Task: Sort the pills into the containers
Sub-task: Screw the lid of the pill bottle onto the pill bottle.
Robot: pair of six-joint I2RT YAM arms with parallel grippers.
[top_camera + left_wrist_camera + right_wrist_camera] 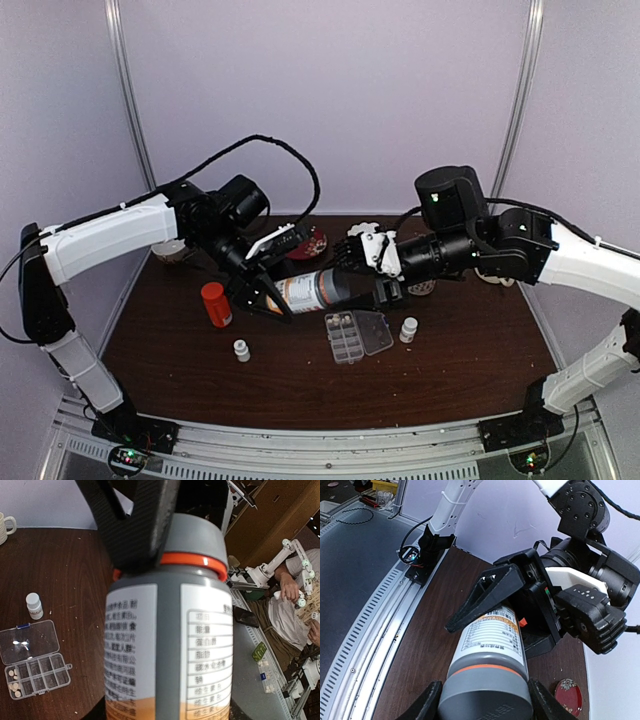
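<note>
Here, centre frame, left gripper (268,298) clamps the grey-capped bottle (308,291) by its body, right gripper (485,705) by its cap (192,537); unscrewing likely comes next.

Robot lab: enclosed table (300,390), more rigs (265,572) alongside

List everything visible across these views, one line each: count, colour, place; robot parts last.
large bottle: one, grey-capped, held level between both arms
pill box: one, clear, lid open, table centre
pills: few, whitish, in the box's end cells
small bottles: two, white, flanking the box
orange-red bottle: one, upright, left of centre
dish: one, red, far side
mug: one, white, far right
left arm: white-black, jaws shut on bottle's body
right arm: white-black, jaws shut on its cap
</note>
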